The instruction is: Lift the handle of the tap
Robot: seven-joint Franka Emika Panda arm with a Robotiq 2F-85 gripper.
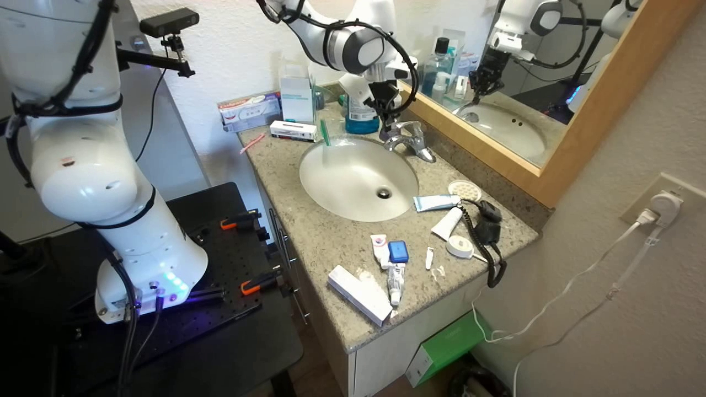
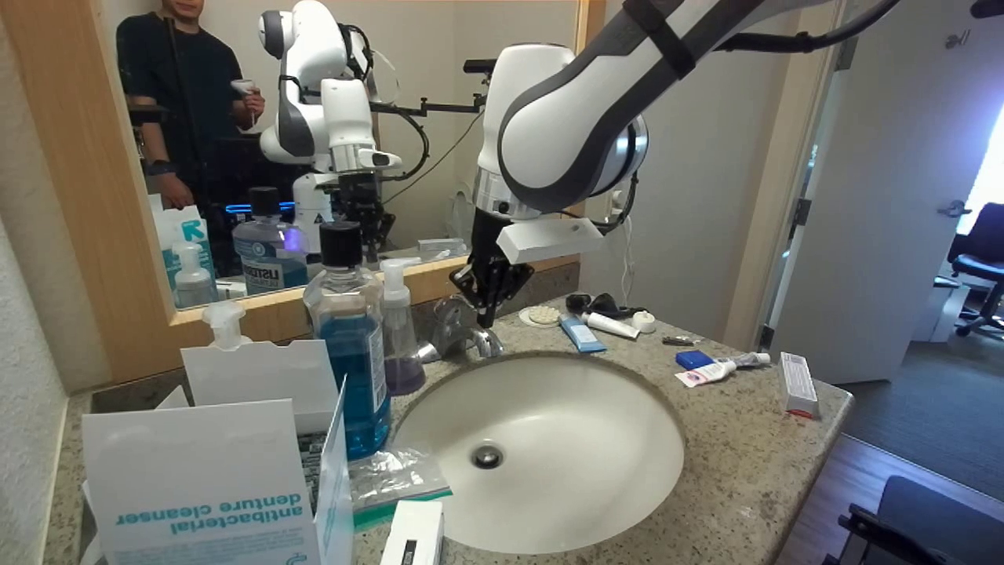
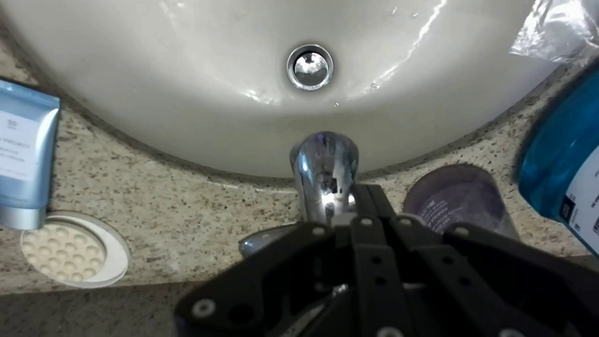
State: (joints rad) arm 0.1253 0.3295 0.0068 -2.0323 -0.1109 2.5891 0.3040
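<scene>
Chrome just beside black

Hangs with gripper (image 2: pixel 486 320) closed, next to the handle (image 2: pixel 449 312) atop the tap (image 2: pixel 452 344); touching or apart, cannot tell. Spreads below as speckled counter (image 1: pixel 331 242) around a white sink (image 1: pixel 342 176), bearing tubes (image 2: pixel 580 334) and bottles (image 2: pixel 349 377). Backs onto a wood-framed mirror (image 2: pixel 427 47), well apart from a pale door (image 2: pixel 878 204).

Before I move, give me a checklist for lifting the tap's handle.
1. Gripper shut, for pushing rather than gripping: ok, if a push is the plan.
2. Gripper beneath the handle: cannot tell; contact isn't clear.
3. Handle in plain sight in the wrist view: not ok; the gripper largely covers it.
4. Tap reaching over the sink: ok.
5. Gripper apart from the pump bottle: ok; an exterior view shows a gap.
</scene>
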